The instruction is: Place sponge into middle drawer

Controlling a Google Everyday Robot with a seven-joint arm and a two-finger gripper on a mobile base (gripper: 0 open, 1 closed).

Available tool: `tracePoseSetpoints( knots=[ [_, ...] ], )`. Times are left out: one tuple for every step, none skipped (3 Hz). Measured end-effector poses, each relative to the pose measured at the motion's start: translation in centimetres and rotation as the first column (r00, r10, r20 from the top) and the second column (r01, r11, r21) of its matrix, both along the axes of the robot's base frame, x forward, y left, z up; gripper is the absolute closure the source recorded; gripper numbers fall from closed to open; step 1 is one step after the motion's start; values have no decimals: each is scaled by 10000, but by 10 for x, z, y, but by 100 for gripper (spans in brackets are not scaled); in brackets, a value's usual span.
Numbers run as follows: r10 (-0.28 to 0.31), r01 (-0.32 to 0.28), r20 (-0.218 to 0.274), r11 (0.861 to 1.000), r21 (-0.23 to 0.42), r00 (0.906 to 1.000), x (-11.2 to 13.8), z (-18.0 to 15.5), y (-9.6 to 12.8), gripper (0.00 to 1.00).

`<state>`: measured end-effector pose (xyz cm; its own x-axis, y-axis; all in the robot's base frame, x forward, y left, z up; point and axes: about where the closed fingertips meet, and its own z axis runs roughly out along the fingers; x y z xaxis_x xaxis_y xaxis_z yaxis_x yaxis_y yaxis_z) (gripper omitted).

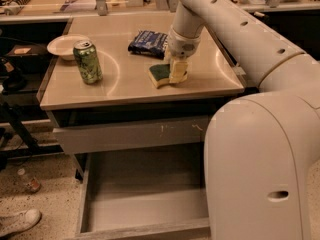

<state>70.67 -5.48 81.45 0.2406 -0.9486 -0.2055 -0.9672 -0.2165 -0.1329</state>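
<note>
The sponge [160, 74], pale yellow with a dark green top, lies on the tan countertop [125, 84] near its middle right. My gripper [178, 72] comes down from the arm right at the sponge's right end and covers that end. The middle drawer [145, 204] stands pulled open below the counter, a shallow grey box with a bare floor. Its right part is hidden behind my body.
A green can [88, 61] and a white bowl [64, 46] stand on the counter's left. A blue snack bag [148, 42] lies just behind the sponge. A shut grey drawer front with pale scratches [130, 134] sits above the open drawer. A shoe [17, 222] and a bottle [30, 180] lie on the floor.
</note>
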Motion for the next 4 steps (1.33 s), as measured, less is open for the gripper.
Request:
tracePoseSetpoints(
  knots=[
    [0, 0, 0, 10000, 0, 10000, 0, 0, 0, 100],
    [-32, 32, 14, 10000, 0, 10000, -1, 2, -1, 100],
    [-1077, 1058, 586, 9938, 350, 9925, -16, 25, -20, 100],
    [-2301, 2250, 843, 9722, 653, 9695, -57, 42, -38, 100]
  ],
)
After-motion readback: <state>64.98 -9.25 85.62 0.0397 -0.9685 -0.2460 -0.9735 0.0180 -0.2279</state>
